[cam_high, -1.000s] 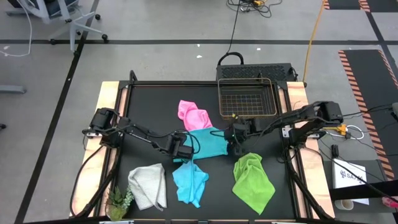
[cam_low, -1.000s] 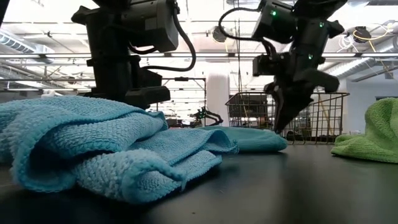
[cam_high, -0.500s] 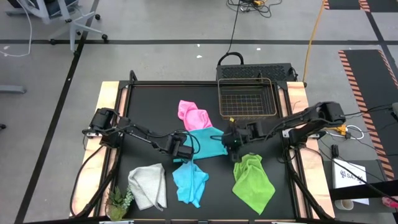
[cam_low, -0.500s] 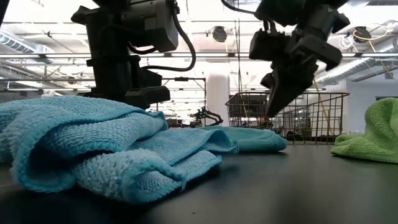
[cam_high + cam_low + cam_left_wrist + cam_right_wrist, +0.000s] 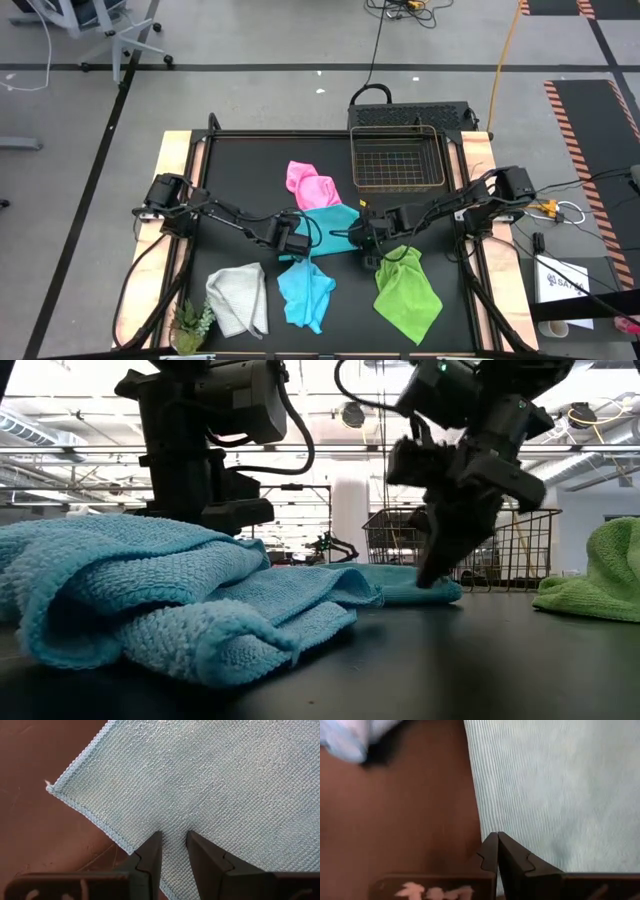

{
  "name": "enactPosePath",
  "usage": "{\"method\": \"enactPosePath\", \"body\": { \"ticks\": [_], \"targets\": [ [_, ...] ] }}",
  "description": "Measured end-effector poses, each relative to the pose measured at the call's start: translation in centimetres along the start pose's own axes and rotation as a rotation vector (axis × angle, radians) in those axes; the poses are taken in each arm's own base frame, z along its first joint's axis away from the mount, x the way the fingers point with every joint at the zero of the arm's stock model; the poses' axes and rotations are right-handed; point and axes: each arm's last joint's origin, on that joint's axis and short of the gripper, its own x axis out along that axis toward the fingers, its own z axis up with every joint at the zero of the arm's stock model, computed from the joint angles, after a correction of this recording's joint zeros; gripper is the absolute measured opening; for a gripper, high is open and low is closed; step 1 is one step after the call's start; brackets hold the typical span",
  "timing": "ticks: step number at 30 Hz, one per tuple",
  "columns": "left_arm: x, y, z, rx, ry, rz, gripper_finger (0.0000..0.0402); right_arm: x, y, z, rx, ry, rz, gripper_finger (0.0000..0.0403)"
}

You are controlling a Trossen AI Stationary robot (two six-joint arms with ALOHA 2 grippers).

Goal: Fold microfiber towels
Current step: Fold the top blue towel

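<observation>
A light blue microfiber towel (image 5: 333,228) lies spread flat on the black table's middle. My left gripper (image 5: 303,243) stands at its near left edge, pointing steeply down, fingers a little apart (image 5: 173,840). My right gripper (image 5: 364,241) is shut and slants down at the towel's near right edge (image 5: 476,805); its tip (image 5: 424,578) is low by the towel's end. Lying loose are a pink towel (image 5: 311,185), a white-grey one (image 5: 238,298), a crumpled light blue one (image 5: 305,292) and a lime green one (image 5: 405,290). My left gripper comes from above with both fingertips (image 5: 152,845) set on the flat towel just inside its hemmed edge (image 5: 172,827), some way from the corner (image 5: 50,787). The cloth between the tips lies flat on the table. My right gripper's shut tips hang at the towel's edge; whether they touch it, I cannot tell.
A wire basket (image 5: 397,157) stands at the table's far right. A small green plant (image 5: 192,325) sits at the near left corner. Bare black table (image 5: 240,170) shows at the far left and between the towels.
My right gripper has gone toward the table's left and near edge and come down, tipping steeper, to the flat towel's near right edge; it has stayed shut. The towels have not moved.
</observation>
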Motion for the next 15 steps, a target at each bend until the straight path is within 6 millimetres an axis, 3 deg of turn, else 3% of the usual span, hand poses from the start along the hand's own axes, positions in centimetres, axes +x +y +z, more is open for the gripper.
{"method": "enactPosePath", "body": {
  "ticks": [15],
  "targets": [
    [0.0, 0.1, 0.0, 0.000, 0.005, 0.010, 0.0097, -1.3, -0.3, -2.1, -0.019, 0.221, -0.033, 0.0000]
  ]
}}
